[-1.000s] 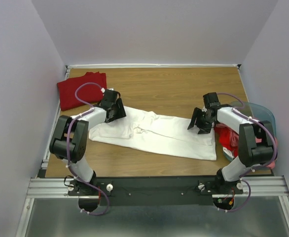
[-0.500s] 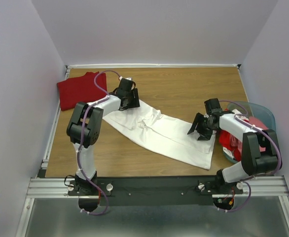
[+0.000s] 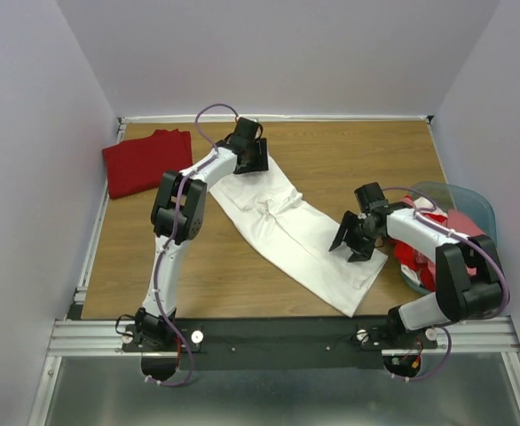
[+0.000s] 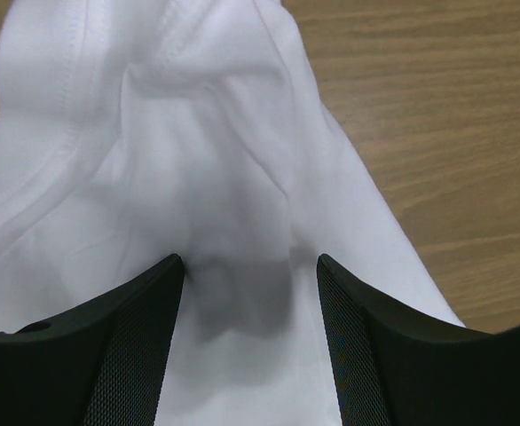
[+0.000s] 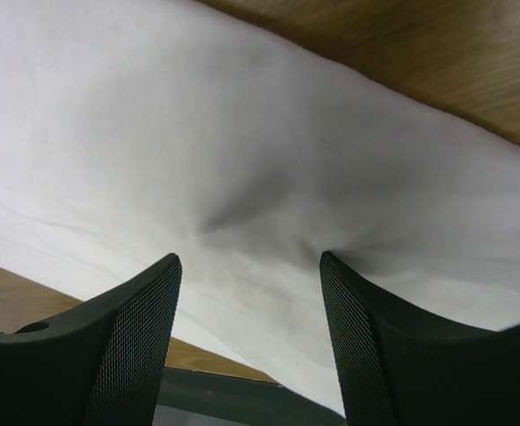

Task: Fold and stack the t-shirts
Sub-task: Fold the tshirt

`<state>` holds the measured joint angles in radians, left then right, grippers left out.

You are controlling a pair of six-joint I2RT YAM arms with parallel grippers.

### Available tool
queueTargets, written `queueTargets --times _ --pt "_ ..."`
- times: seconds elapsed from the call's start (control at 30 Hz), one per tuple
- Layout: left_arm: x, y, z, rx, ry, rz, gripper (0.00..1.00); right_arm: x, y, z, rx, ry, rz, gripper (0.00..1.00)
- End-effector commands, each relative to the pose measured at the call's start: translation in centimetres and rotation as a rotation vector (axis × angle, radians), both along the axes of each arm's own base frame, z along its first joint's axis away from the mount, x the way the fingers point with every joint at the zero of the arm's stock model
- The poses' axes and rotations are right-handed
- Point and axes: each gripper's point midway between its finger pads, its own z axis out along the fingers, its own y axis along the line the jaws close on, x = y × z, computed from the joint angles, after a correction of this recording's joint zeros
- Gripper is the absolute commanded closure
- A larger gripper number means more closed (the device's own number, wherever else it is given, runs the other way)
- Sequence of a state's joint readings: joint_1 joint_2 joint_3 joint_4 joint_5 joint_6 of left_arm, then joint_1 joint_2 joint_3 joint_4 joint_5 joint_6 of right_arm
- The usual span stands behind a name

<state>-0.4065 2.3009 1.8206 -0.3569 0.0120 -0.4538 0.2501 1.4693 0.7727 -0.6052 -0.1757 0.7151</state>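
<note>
White t-shirt lay stretched diagonally across wooden surface, far end under left claw, near end under right claw. Both claws stood spread, tips pressed on cloth, nothing clamped between. Dark red t-shirt lay at far-left corner. Red t-shirts were heaped in teal bin at right edge.
</note>
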Motion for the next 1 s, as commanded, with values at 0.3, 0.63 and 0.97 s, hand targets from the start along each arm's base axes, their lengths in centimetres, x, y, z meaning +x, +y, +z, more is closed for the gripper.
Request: queueTargets --times 0.3,0.63,0.97 --pt "5.2 1.9 6.9 0.039 -0.099 0.051 0.30 -1.8 2.5 2.8 -0.065 -0.025 0.060 0.28" --pt "-2.4 3.7 6.0 -0.012 0.023 0.047 0.29 -0.7 3.6 2.7 -0.034 -0.099 0.272 0.27" --pt "-6.3 3.2 -0.3 -0.062 0.128 0.030 0.29 -2.2 5.2 -0.4 0.043 -0.070 0.313 0.27"
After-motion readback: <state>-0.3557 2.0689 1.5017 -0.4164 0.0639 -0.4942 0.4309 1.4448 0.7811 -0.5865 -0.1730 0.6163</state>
